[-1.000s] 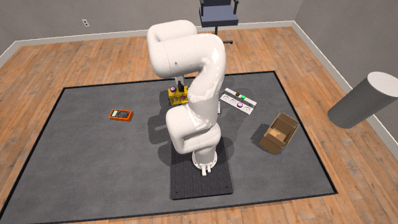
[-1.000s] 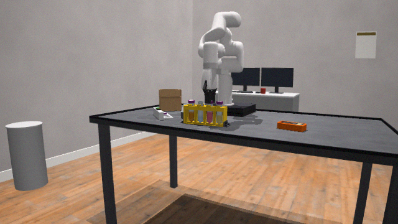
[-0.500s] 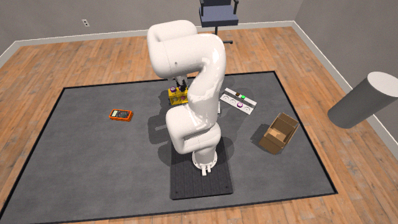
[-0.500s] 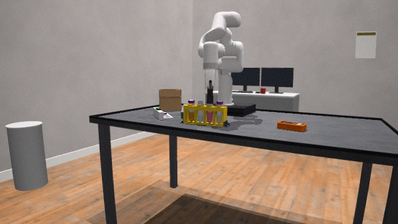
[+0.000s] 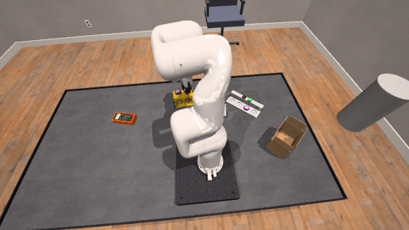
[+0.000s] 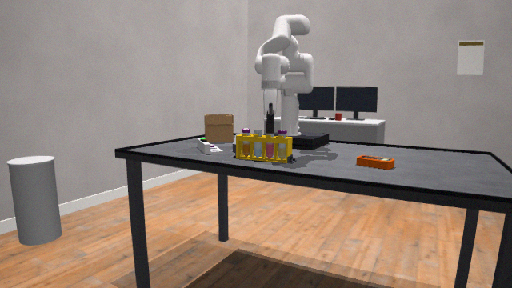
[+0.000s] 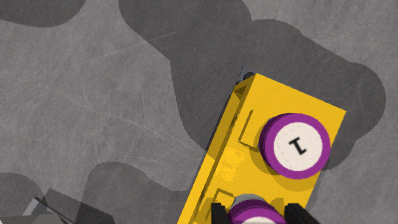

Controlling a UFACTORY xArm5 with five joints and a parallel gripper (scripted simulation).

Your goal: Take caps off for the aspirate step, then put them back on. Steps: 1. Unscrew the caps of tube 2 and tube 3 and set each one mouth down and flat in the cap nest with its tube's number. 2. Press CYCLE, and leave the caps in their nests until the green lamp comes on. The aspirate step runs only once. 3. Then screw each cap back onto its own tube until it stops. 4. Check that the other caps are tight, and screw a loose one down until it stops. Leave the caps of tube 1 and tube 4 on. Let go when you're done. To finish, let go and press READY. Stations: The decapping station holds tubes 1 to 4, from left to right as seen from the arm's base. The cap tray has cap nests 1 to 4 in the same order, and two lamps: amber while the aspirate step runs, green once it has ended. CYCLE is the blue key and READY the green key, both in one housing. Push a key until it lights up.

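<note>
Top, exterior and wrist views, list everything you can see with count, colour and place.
tube rack: one, yellow, table centre.
tubes: four, in the rack.
cap 1: one, purple, on its tube.
cap 2: one, purple, between the fingers.
cap tray: one, white, right of the rack, green lamp lit, one purple cap in a nest.
multimeter: one, orange, left of the arm.
cardboard box: one, brown, right.
table: one, dark grey.
cylinder: one, grey, on the floor.
chair: one, blue, by the wall.
monitors: two, black, back desk.
arm: one, white.
hand: one, black, shut on cap 2.
</note>
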